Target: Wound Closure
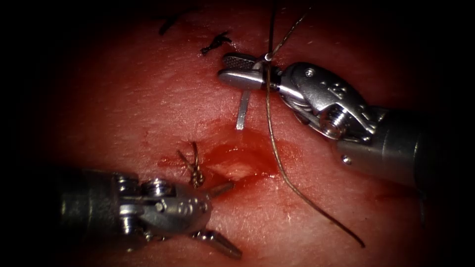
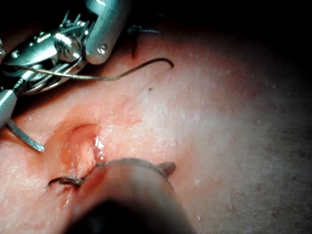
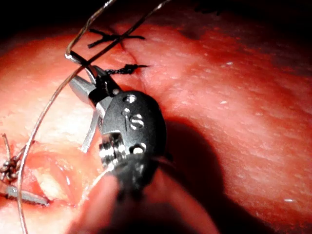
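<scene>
The right arm's tool (image 1: 237, 69) enters from the right of the endoscope view and lies above the cut (image 1: 237, 165), its tip pointing left. Its jaws are pinched on the needle (image 1: 243, 111), gripping it near the swaged end where the thread (image 1: 277, 158) joins. The needle's visible shaft hangs from the jaws toward the tissue (image 1: 148, 99), long axis nearly vertical in the endoscope view with a slight lean to the left, and its lower end meets the surface at the upper margin of the cut; whether the point is buried cannot be told. The right wrist view shows the same grip, with the needle (image 3: 90, 134) running from the jaws down to the tissue. From the jaws the thread rises out of the top of the endoscope view, and a second strand curves down across the right side of the cut to a free end lying on the tissue at lower right. The left arm's tool (image 1: 217, 215) lies below and left of the cut, jaws spread and holding nothing, the upper jaw tip touching the cut's lower edge. A tied knot (image 1: 196, 170) with short cut ends sits just left of the cut. Red fluid (image 1: 257, 153) pools around the cut.
</scene>
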